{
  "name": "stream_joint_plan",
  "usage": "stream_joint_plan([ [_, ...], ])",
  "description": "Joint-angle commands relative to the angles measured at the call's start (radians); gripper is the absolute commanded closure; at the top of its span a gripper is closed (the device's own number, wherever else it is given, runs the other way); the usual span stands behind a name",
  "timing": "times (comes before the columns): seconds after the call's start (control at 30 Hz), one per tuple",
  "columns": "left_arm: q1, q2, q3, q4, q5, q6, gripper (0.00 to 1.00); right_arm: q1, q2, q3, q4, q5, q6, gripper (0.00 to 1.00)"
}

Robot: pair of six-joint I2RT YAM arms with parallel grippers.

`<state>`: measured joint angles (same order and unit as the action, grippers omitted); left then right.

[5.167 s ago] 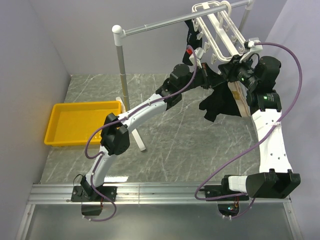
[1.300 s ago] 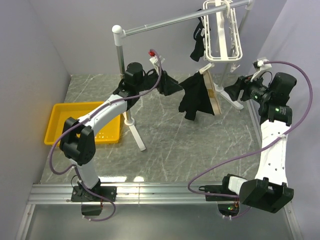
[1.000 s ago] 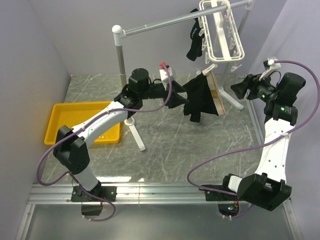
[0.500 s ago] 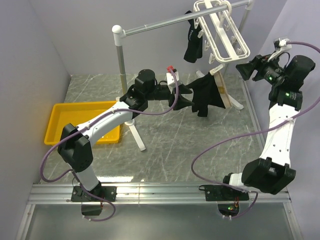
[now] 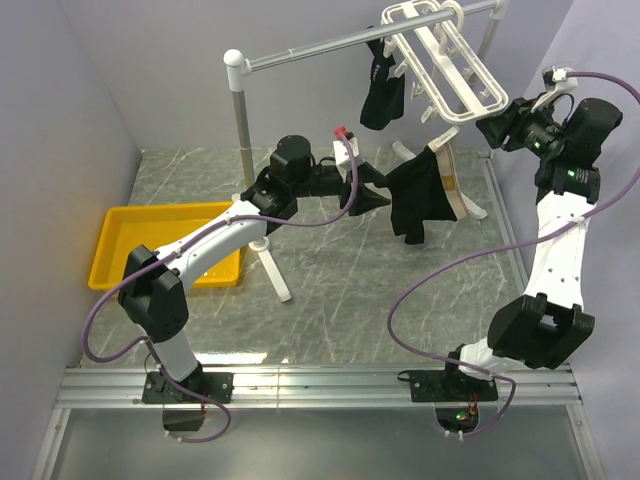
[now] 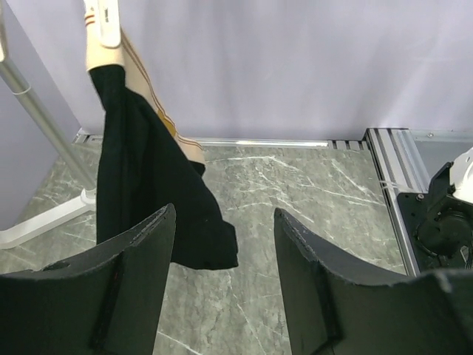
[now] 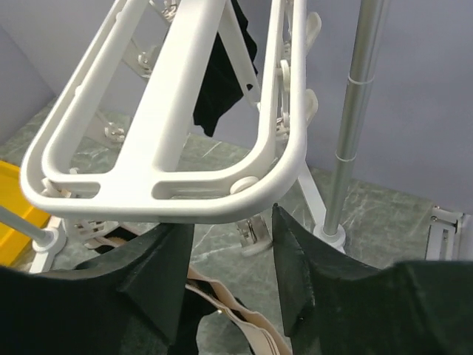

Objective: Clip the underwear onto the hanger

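While the underwear (image 5: 418, 195) hangs by its tan waistband from one clip (image 6: 103, 18) under the hanger (image 5: 440, 55), the left gripper (image 6: 223, 211) stands partly open and empty close to the cloth. The right gripper (image 7: 233, 225), jaws parted, sits just under the hanger's end bar; I cannot tell whether it touches.

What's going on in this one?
Two robot arms are working on clipping the underwear to a white hanger that hangs from a metal rail. The underwear dangles from one clip by its tan waistband, with the rest hanging loose. The left gripper is open and empty, facing the cloth. The right gripper, jaws apart, sits at the hanger's tilted end; whether it touches is unclear.
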<state>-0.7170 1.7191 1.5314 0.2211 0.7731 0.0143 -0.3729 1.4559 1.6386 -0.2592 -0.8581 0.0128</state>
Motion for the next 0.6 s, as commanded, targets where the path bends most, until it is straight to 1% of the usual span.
stream_joint_plan([
  [0.0,-0.002,-0.007,0.033,0.046,0.0,-0.008,0.39,0.009,-0.003,0.056,0.043,-0.001,-0.005,0.5],
  [0.03,-0.002,-0.009,0.032,0.046,0.003,-0.042,0.4,0.011,-0.003,0.055,0.041,-0.004,-0.004,0.53],
  [0.07,-0.002,-0.01,0.03,0.044,0.006,-0.043,0.4,0.011,-0.006,0.053,0.04,-0.007,-0.004,0.57],
  [0.13,-0.002,-0.015,0.027,0.046,0.009,-0.045,0.4,0.012,-0.015,0.05,0.035,-0.012,-0.004,0.63],
  [0.17,-0.002,-0.018,0.026,0.043,0.011,-0.045,0.4,0.012,-0.026,0.047,0.034,-0.015,-0.004,0.69],
  [0.23,-0.002,-0.024,0.024,0.038,0.015,-0.042,0.4,0.02,-0.04,0.035,0.023,-0.012,-0.004,0.75],
  [0.33,-0.002,-0.032,0.013,0.038,0.025,-0.042,0.4,0.031,-0.072,0.017,0.002,-0.007,-0.034,0.78],
  [0.43,-0.006,-0.044,-0.002,0.043,0.026,-0.047,0.41,0.054,-0.109,0.0,-0.021,-0.001,-0.036,0.86],
  [0.47,-0.009,-0.049,-0.005,0.043,0.023,-0.047,0.41,0.066,-0.129,-0.006,-0.025,0.002,-0.034,0.91],
  [0.57,-0.012,-0.056,-0.016,0.05,0.015,-0.051,0.42,0.094,-0.163,-0.028,-0.031,0.025,-0.024,0.95],
])
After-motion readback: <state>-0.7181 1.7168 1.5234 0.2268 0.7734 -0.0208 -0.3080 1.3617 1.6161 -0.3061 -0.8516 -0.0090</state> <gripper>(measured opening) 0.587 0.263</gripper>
